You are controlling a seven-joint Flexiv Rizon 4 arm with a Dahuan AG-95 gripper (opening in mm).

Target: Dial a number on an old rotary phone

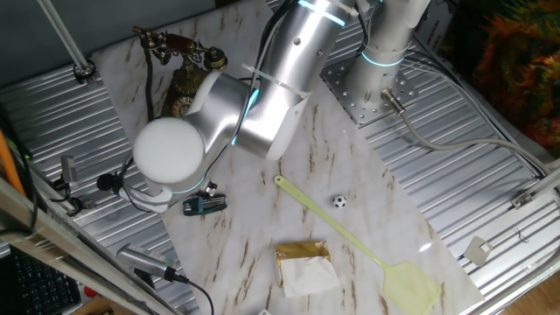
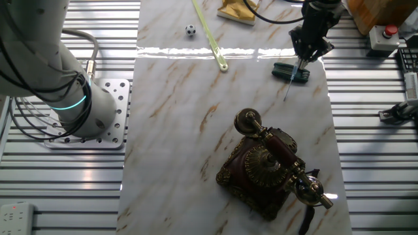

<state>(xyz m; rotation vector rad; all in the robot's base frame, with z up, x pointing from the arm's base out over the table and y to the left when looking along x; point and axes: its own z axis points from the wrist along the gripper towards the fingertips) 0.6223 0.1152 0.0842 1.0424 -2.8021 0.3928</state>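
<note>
Other fixed view, left to right. One marble-patterned counter (image 2: 176, 130). One small black-and-white ball (image 2: 190, 30). One pale yellow plastic fly swatter (image 2: 209, 34). One dark brown and brass rotary phone (image 2: 268, 171) near counter's near edge, handset on cradle. One dark green clip-like object (image 2: 291, 72). One pincer (image 2: 307, 55) above it, thin rod pinched, well apart from phone.

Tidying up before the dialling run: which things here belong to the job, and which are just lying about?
Job: phone; end effector holding a thin stick.
Lying about: fly swatter, small ball, brown packet, dark green tool.
</note>
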